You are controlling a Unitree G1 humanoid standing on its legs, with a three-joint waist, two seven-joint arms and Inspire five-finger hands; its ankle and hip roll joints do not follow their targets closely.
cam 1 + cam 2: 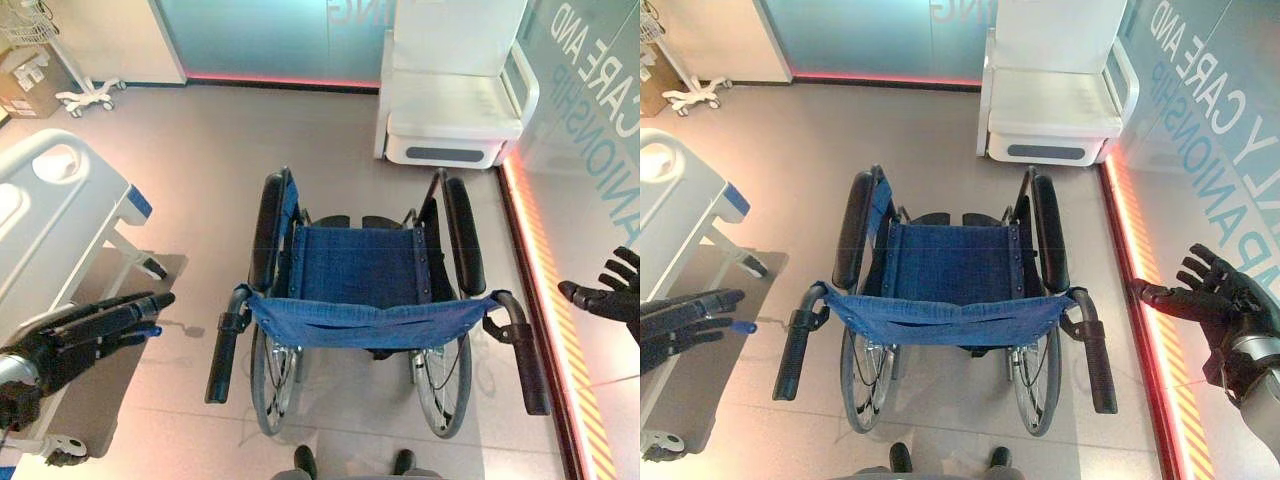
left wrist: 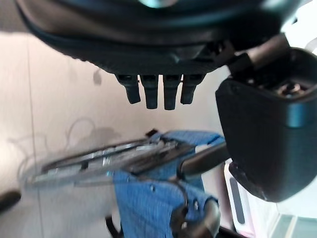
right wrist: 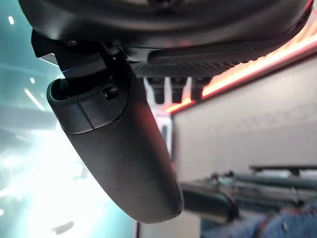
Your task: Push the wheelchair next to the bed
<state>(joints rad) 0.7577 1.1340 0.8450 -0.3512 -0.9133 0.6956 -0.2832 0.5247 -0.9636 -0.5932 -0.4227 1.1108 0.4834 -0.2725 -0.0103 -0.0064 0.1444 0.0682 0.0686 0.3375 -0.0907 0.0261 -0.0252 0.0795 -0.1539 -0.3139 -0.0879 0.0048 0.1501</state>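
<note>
Blue-seated wheelchair (image 1: 365, 300) stands in the middle of the floor, well apart from the bed (image 1: 50, 210) at the left. Left hand (image 1: 95, 325) and right hand (image 1: 1205, 300) are both spread, beside the push handles, touching nothing. Pushing is not yet begun.

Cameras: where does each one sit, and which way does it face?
Left eye view: on the head, looking down at the wheelchair, bed at left; both hands outside the push handles.
Right eye view: same scene from slightly aside; left robot hand and right robot hand open.
Left wrist view: along its straight fingers to the blue backrest.
Right wrist view: past its thumb; wheelchair frame below.
All share the wheelchair.
</note>
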